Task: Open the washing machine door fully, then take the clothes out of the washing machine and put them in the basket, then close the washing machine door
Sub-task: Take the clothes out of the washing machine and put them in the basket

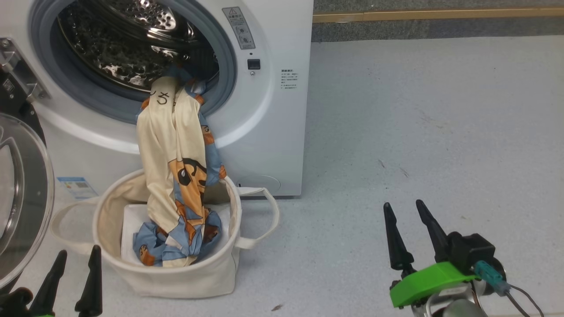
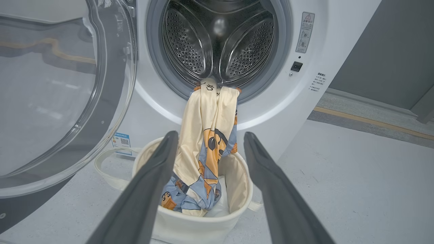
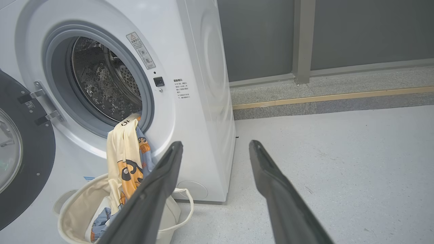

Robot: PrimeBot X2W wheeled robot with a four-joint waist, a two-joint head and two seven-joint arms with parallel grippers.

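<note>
1. Left claw [image 1: 78, 252], right claw [image 1: 402, 203]: both spread wide, empty.
2. Clothes [image 1: 176, 149] hang from drum [image 1: 114, 48] lip, tails down in basket [image 1: 185, 279].
3. Soft, light, may snag: you pinch the bunched top.

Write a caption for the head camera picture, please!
Clothes dangle from the open washing machine into the basket.

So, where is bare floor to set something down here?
Free: the grey floor right of the white boxy washing machine, up to the right arm's dark fingers. Crowded: before the machine, where the round cream canvas basket stands, cream-and-blue clothes hang into it, and the round glass door stands open at left.
</note>
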